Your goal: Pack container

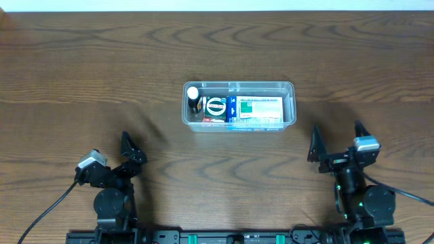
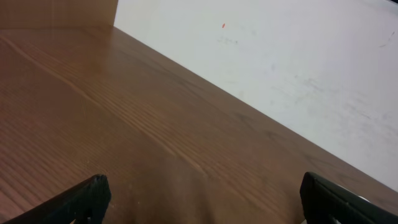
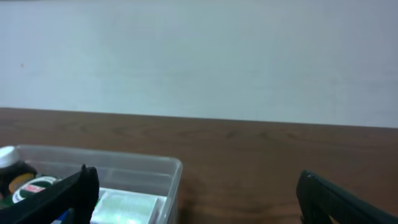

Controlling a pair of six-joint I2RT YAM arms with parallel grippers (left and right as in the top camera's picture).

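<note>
The clear plastic container sits at the table's middle. In it lie a small dark bottle with a white cap at the left end, a dark green and white box next to it, and a blue, green and white box filling the right part. In the right wrist view the container is at the lower left with the bottle inside. My left gripper is open and empty at the front left, over bare wood. My right gripper is open and empty at the front right.
The wooden table spreads around the container. A pale wall rises behind the table's far edge. The arm bases stand at the front edge.
</note>
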